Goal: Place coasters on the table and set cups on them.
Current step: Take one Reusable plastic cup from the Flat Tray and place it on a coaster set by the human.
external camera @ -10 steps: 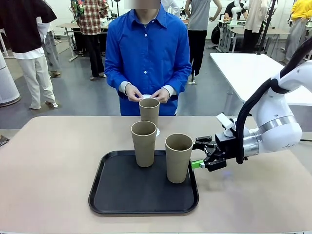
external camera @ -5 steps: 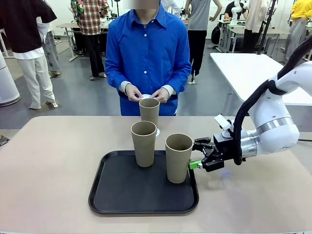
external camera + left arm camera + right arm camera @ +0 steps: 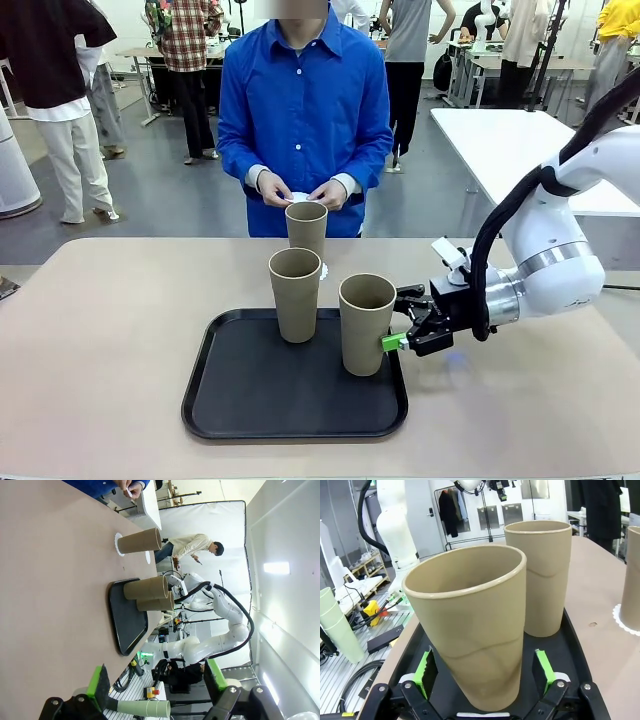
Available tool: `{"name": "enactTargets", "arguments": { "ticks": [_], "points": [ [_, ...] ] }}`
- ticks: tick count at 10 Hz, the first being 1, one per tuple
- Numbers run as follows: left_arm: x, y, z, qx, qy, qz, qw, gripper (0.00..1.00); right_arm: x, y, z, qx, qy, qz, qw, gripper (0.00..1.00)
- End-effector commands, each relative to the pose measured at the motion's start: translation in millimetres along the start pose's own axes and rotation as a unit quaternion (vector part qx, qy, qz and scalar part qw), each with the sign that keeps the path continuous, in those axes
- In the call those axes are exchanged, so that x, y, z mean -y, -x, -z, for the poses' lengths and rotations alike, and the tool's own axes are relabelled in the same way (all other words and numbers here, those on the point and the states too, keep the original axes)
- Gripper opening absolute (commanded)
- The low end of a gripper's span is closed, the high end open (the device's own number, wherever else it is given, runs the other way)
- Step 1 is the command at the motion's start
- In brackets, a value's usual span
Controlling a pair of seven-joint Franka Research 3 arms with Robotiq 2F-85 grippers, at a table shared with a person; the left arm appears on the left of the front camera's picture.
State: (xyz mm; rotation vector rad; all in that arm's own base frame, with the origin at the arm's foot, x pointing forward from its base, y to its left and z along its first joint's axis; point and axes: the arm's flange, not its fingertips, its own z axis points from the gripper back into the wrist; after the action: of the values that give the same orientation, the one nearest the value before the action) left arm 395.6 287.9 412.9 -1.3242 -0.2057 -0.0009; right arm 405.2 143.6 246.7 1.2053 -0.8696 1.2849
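While upright, three cups [image 3: 367, 320], one tray [image 3: 250, 400].

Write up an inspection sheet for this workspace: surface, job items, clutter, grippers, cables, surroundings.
Surface: beige table, carrying a black tray.
Job's things: near cup and middle cup upright on the tray; far cup upright on a coaster beyond the tray; the person's hands hold a second coaster.
Clutter: nothing seen.
Grippers: right gripper open, one finger on each side of the near cup; left gripper open, empty.
Cables: black cable along the right arm.
Surroundings: people standing behind; white table at far right.
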Motion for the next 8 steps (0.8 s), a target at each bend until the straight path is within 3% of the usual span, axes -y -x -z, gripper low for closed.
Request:
{"name": "enactTargets", "arguments": {
  "ticks": [1, 8],
  "points": [
    [2.6, -1.2, -2.2, 0.007, 0.003, -0.001, 1.000, 1.00, 11.7, 1.2, 15.5, -0.003, 0.004, 0.016, 1.000, 1.00],
    [2.6, -1.2, -2.2, 0.007, 0.003, -0.001, 1.000, 1.00, 21.0, 4.5, 41.7, 0.000, -0.016, 0.012, 1.000, 1.00]
  ]
}}
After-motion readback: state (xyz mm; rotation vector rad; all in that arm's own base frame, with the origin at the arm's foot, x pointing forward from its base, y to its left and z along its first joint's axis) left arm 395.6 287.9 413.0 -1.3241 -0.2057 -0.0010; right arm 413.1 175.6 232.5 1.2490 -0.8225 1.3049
